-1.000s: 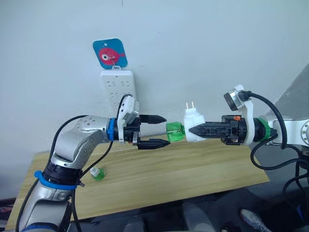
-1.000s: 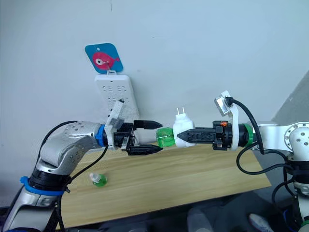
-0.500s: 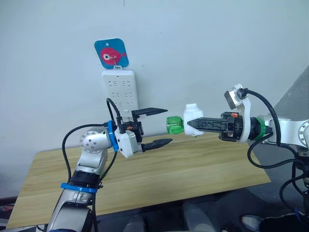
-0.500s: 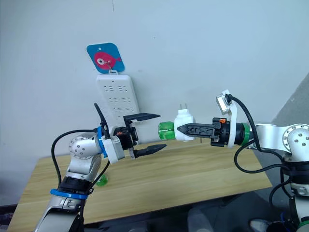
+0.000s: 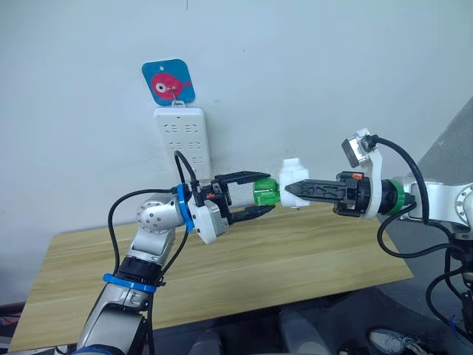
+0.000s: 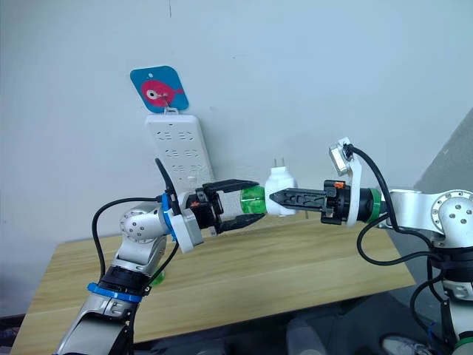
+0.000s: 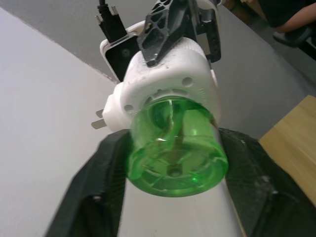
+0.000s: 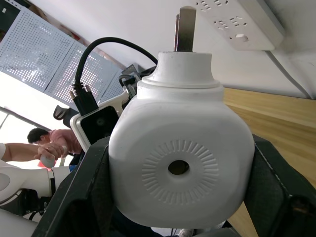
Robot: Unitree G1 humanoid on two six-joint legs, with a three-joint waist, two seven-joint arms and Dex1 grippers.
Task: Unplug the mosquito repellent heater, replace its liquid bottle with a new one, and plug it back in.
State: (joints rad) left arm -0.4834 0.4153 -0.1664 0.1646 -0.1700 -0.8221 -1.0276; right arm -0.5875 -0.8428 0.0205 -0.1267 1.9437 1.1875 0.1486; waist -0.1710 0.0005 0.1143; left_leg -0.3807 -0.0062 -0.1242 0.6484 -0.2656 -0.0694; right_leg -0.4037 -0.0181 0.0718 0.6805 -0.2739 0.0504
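From the left eye view, the heater (image 5: 293,180) is already out of the wall and held up in mid-air above the table (image 5: 310,259), well clear of the power strip (image 5: 182,140) on the far wall. The right gripper (image 5: 290,191) is clenched on its white body from the right. The green bottle (image 5: 264,191) sticks out of the heater toward the left, and the left gripper (image 5: 260,195) has its two fingers spread around that bottle, one above and one below; I judge it is closing in to twist the bottle off, not yet squeezing.

Over to the right eye view: same picture, prongs of the heater pointing up, bottle lying sideways between the left fingers. A second small green bottle (image 6: 157,277) peeks out on the table behind the left arm. A blue tag with a pink fish (image 6: 160,89) hangs above the strip.

Left wrist view now: the bottle's round base faces us, clear green, seated in the heater's rounded white shell, with a dark finger (image 7: 96,197) on either side, close by but seemingly not pressing.

Right wrist view: the heater's smooth white back with a ribbed ring and a small hole in the middle, gripped on both flanks, one metal prong rising on top.

So unplugging is done. Still to come: remove this bottle, fit the other one, plug back in.
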